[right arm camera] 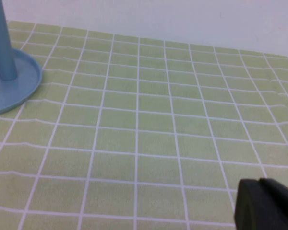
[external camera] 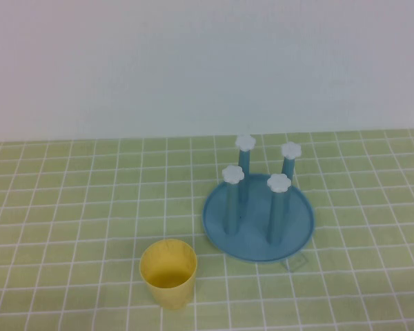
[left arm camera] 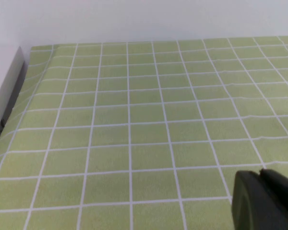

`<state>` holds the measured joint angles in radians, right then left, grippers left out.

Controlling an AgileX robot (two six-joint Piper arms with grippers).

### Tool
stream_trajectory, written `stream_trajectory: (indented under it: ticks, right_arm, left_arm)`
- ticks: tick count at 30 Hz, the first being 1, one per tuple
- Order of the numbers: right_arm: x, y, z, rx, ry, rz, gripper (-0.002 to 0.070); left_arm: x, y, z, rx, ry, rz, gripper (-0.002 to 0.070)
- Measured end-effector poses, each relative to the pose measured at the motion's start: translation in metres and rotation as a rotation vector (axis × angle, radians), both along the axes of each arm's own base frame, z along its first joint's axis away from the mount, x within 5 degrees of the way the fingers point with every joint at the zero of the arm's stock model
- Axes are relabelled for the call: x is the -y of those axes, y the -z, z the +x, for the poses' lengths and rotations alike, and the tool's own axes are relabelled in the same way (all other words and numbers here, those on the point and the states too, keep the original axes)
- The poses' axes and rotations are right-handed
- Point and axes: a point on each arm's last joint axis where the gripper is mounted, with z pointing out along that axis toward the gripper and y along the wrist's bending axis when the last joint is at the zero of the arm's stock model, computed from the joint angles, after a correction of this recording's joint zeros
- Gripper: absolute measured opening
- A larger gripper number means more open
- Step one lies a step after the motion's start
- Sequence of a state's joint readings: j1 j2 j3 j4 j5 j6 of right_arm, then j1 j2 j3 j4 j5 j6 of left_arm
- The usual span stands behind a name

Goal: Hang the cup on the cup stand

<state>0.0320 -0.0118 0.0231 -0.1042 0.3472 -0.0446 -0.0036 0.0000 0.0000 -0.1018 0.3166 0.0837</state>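
Presently, the cup (external camera: 168,273) is seen standing upright, mouth up, on the green checked surface (external camera: 69,207), toward the near edge and slightly left of centre in the high view. Its pale-yellow wall is tapering toward the bottom, and nothing is touching it. The cup stand (external camera: 258,219) is seen just beside it, farther back and to the right, the two being apart. Four upright blue pegs are being carried by the round blue base, each being topped by a white flower-shaped cap (external camera: 279,183). No peg is being covered by anything.

Neither arm is shown in the high view. The left gripper (left arm camera: 264,199) is glimpsed only as a dark tip in its wrist view, over bare green squares, with its jaws pressed together on nothing. The right gripper (right arm camera: 265,206) is likewise seen as a dark tip, closed and empty, with the stand's rim and one peg lying well apart from it.
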Motion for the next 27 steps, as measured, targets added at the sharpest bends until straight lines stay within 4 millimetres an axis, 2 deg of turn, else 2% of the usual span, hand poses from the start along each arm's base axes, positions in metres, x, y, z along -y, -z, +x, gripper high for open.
stream_trajectory:
  ticks: [17, 20, 27]
  right_arm:
    - [-0.001, -0.002, 0.001, 0.033, 0.000, 0.019, -0.0002]
    - [-0.001, -0.010, 0.003, 0.131, -0.009, 0.021, -0.0002]
    - [-0.004, -0.042, 0.004, 0.480, -0.041, 0.032, -0.0002]
  left_arm:
    - [0.000, -0.003, 0.001, 0.038, -0.004, 0.000, -0.0001]
    - [-0.001, -0.012, 0.002, 0.134, -0.014, -0.002, -0.0001]
    - [-0.004, -0.042, 0.001, 0.471, -0.048, -0.006, -0.0001]
